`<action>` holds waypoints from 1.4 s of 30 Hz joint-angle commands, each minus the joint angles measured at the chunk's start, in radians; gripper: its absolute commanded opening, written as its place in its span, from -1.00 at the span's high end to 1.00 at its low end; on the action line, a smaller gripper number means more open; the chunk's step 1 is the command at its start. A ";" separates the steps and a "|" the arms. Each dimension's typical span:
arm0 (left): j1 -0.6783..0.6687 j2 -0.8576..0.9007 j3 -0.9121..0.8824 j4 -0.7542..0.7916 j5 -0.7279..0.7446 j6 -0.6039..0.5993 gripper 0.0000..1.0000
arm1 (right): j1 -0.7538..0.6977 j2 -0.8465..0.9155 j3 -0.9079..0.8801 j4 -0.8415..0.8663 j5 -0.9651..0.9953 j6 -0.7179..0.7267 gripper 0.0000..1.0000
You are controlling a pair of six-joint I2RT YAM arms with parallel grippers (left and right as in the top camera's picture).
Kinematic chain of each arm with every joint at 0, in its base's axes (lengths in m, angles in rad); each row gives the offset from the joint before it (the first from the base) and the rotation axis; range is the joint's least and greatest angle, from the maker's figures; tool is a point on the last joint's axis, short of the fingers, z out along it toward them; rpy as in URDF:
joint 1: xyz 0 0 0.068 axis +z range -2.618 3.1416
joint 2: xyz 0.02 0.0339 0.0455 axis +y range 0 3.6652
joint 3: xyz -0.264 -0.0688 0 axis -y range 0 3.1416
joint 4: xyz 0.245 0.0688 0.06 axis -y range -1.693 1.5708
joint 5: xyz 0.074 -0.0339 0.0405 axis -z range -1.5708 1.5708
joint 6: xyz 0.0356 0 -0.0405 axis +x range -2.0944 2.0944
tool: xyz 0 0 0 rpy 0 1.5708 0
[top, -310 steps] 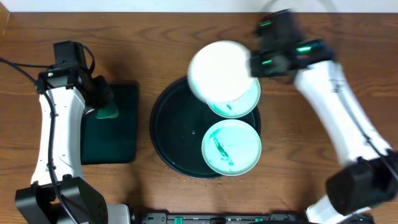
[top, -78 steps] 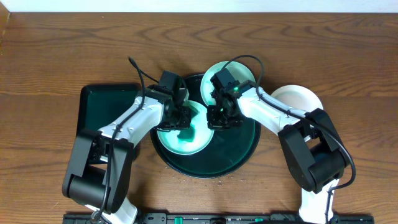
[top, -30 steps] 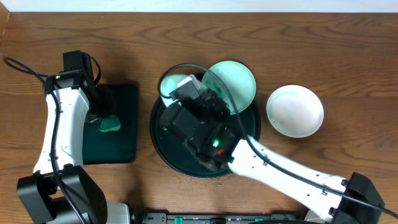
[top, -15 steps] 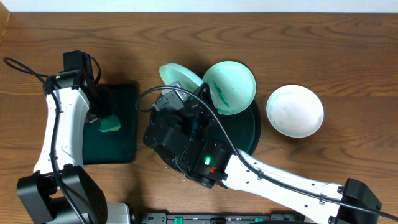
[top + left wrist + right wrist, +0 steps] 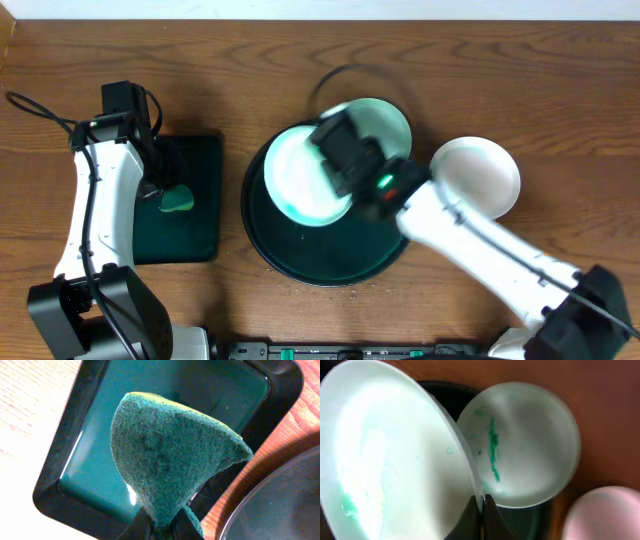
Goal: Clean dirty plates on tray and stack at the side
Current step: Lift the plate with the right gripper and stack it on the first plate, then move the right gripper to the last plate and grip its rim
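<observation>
Right wrist view, nearest first: the right gripper (image 5: 481, 504) has its jaws pinched together on the rim of a tilted pale mint round plate (image 5: 395, 460) smeared with teal. Behind it, a second mint plate (image 5: 520, 445) with a teal streak rests on the large round dark green-black tray (image 5: 525, 522). A plain white plate (image 5: 602, 515) sits beyond on the wooden table (image 5: 600, 400). Left wrist view: the left gripper (image 5: 161, 527) is clamped on a green scouring sponge (image 5: 170, 460) above a rectangular dark green tray (image 5: 55, 495).
</observation>
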 commanded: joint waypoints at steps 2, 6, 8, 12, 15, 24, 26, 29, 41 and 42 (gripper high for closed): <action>0.003 0.005 0.011 -0.002 -0.009 -0.016 0.86 | -0.269 -0.101 0.014 -0.045 -0.467 0.117 0.98; 0.003 0.005 0.003 -0.002 -0.009 -0.016 0.86 | -0.515 -0.147 0.014 -0.160 -0.508 0.123 0.98; 0.003 0.006 -0.001 -0.002 -0.009 -0.016 0.85 | -0.634 -0.157 0.014 -0.222 -0.507 0.113 0.98; 0.003 0.006 -0.002 0.000 -0.009 -0.016 0.85 | -0.829 -0.151 -0.001 -0.316 -0.463 0.071 0.97; 0.003 0.006 -0.002 0.006 -0.009 -0.016 0.86 | -0.918 -0.143 -0.049 -0.334 -0.391 0.055 0.98; 0.003 0.006 -0.002 0.020 -0.008 -0.016 0.86 | -0.987 -0.136 -0.328 -0.119 -0.320 0.056 0.97; 0.003 0.006 -0.002 0.021 -0.008 -0.016 0.86 | -0.985 -0.136 -0.375 -0.067 -0.320 0.056 0.98; 0.003 0.006 -0.002 0.021 -0.008 -0.016 0.85 | -0.981 -0.136 -0.412 -0.026 -0.320 0.056 0.81; 0.003 0.006 -0.002 0.025 -0.008 -0.016 0.85 | -0.833 -0.087 -0.191 0.016 -0.513 0.006 0.21; 0.003 0.006 -0.002 0.025 -0.008 -0.016 0.86 | -0.817 -0.075 -0.174 0.017 -0.513 0.005 0.17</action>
